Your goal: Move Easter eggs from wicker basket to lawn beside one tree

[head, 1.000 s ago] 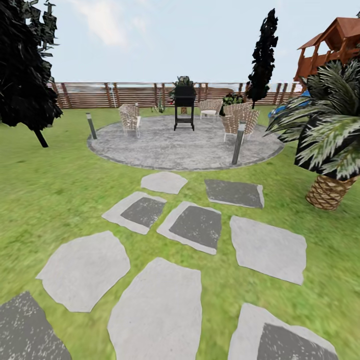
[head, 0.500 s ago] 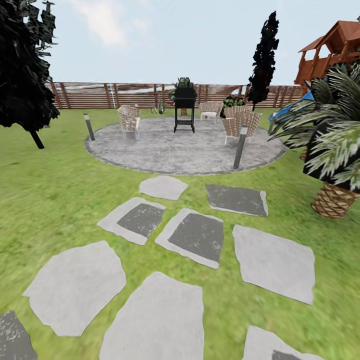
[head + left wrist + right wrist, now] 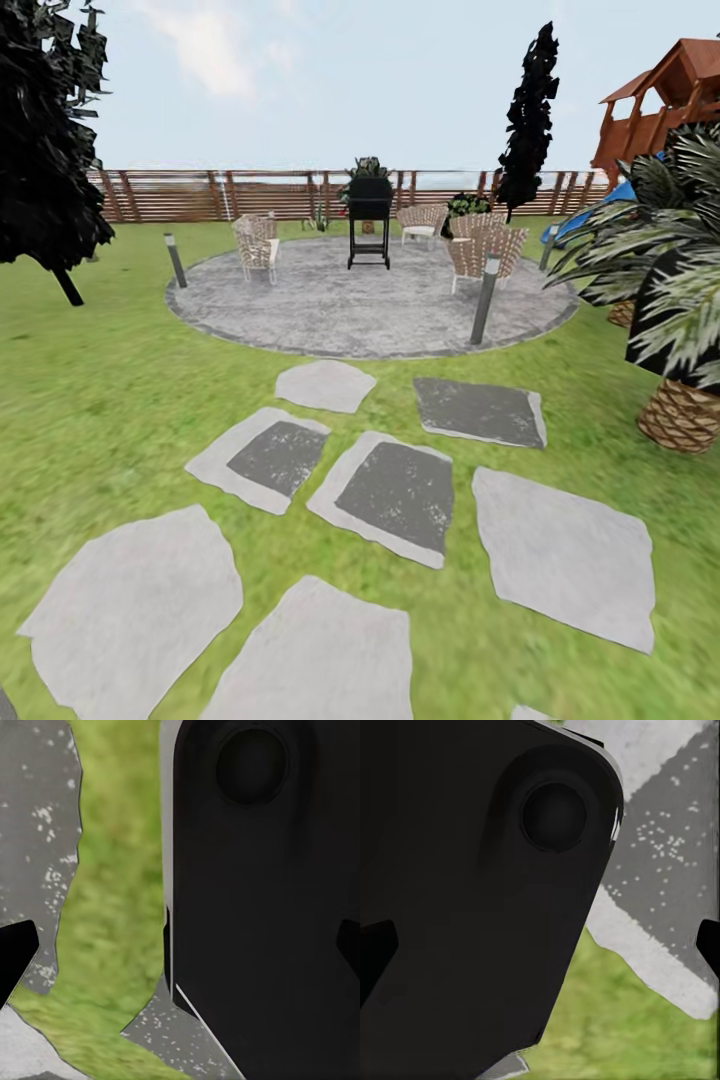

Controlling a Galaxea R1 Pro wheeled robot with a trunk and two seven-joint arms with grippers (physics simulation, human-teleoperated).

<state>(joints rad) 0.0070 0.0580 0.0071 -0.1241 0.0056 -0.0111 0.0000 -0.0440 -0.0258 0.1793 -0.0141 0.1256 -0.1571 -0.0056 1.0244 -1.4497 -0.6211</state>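
In the left wrist view, the fingertips of the left hand (image 3: 180, 956) appeared as dark tips at the frame edges, set wide apart, with nothing between them; a black part of the robot body filled the space beyond, above grass and a speckled paving slab. The right hand (image 3: 540, 949) was in the same condition: fingertips spread wide, no load, black bodywork and a grey slab beyond. In the head view, the stepping stones (image 3: 383, 493) crossed the lawn (image 3: 110, 390) toward the round grey patio (image 3: 370, 300), which carried a black grill (image 3: 369, 218) and wicker chairs (image 3: 258, 244). A slatted fence (image 3: 200, 193) closed the garden; a dark conifer (image 3: 527, 110) stood behind the patio and a palm (image 3: 680, 330) at the right. The wicker basket and the eggs could not be located in these views. The step in hand was judged to be travel and search; the next move called for finding the basket. No legible writing or branding was present.
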